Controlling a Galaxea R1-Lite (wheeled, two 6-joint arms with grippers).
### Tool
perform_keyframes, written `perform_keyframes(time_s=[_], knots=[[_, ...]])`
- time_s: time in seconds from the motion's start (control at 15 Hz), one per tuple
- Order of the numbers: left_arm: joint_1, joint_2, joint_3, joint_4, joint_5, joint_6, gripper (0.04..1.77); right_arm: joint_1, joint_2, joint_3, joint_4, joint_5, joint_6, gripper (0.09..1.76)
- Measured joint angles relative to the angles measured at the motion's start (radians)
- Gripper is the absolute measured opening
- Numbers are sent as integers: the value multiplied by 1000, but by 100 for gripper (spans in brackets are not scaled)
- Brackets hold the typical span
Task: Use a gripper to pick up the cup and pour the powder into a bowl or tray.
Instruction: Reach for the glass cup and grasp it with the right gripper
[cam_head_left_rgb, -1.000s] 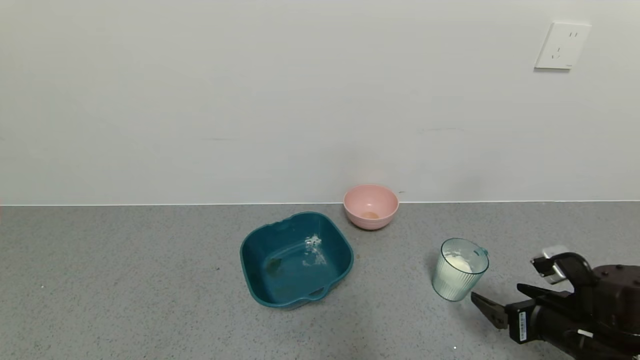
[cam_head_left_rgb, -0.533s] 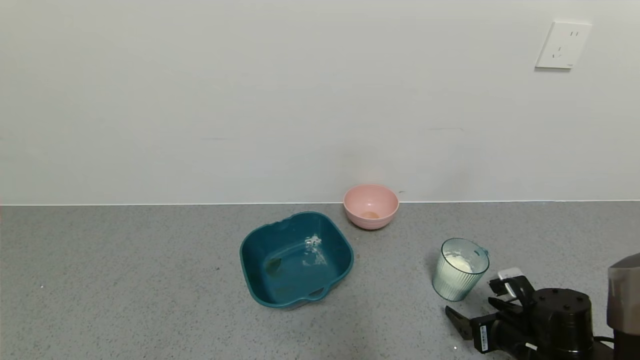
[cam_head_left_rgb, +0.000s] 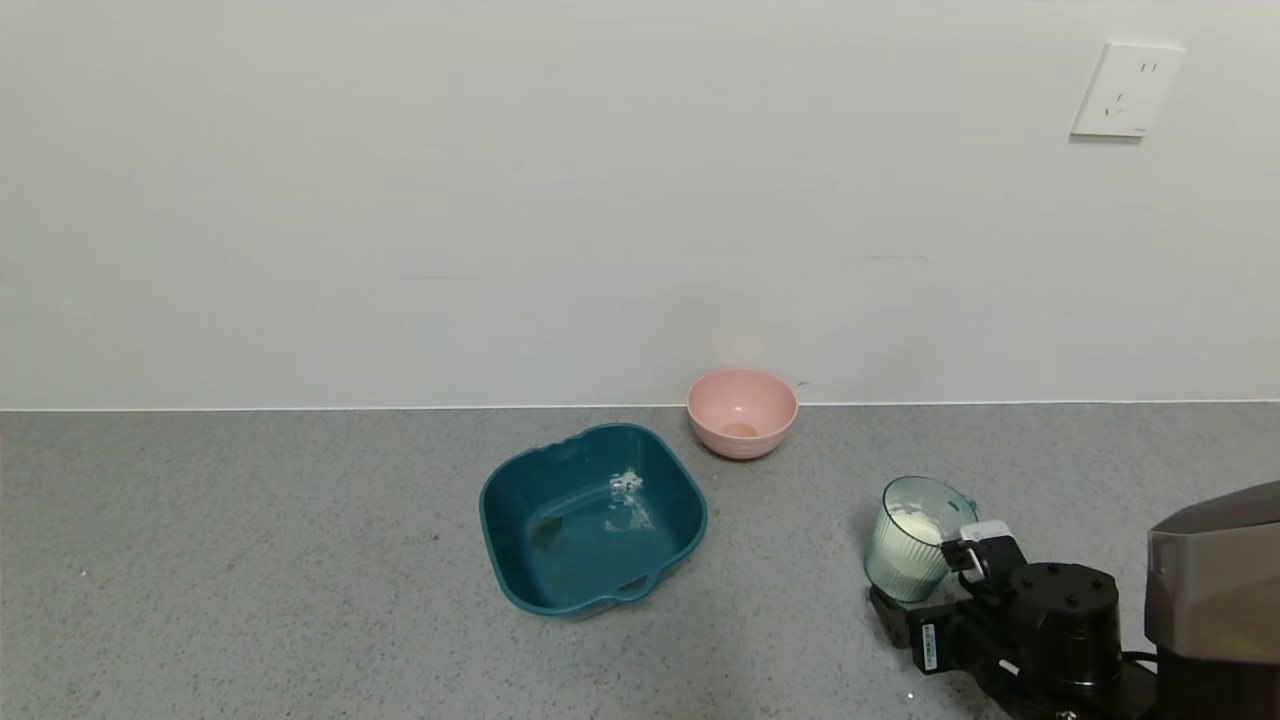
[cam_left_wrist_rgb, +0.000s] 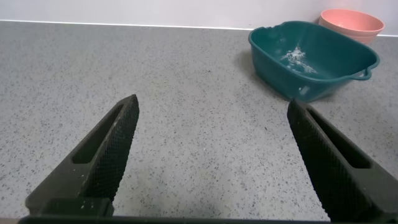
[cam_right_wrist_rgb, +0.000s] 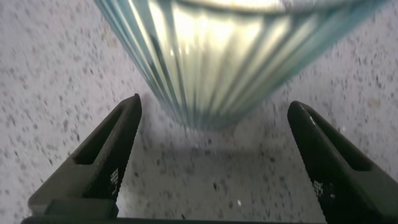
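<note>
The ribbed pale blue-green cup (cam_head_left_rgb: 905, 548) stands upright on the grey counter at the right, with white powder (cam_head_left_rgb: 916, 522) inside. My right gripper (cam_head_left_rgb: 925, 592) is open at the cup's near side, low at counter level, its fingers on either side of the cup's base. In the right wrist view the cup (cam_right_wrist_rgb: 217, 56) fills the space just ahead of the open gripper (cam_right_wrist_rgb: 214, 106), apart from both fingers. The dark teal basin (cam_head_left_rgb: 590, 515) sits at centre with a little powder (cam_head_left_rgb: 626, 505) in it. My left gripper (cam_left_wrist_rgb: 212, 102) is open and empty over bare counter.
A small pink bowl (cam_head_left_rgb: 741, 412) stands against the wall behind the basin; it also shows in the left wrist view (cam_left_wrist_rgb: 351, 22) beyond the basin (cam_left_wrist_rgb: 311, 59). A wall socket (cam_head_left_rgb: 1125, 90) is at the upper right. The grey counter (cam_head_left_rgb: 250, 560) runs to the left.
My right gripper has moved left and forward toward the cup, from beside it to having its open fingers around the cup's base. The cup, the basin and the pink bowl have not moved.
</note>
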Motion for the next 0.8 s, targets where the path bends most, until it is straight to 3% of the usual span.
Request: perform_keyframes(time_s=[0.8], knots=[[0, 0, 0, 0, 0, 0, 172, -2, -6, -129, 1, -17, -1, 171]])
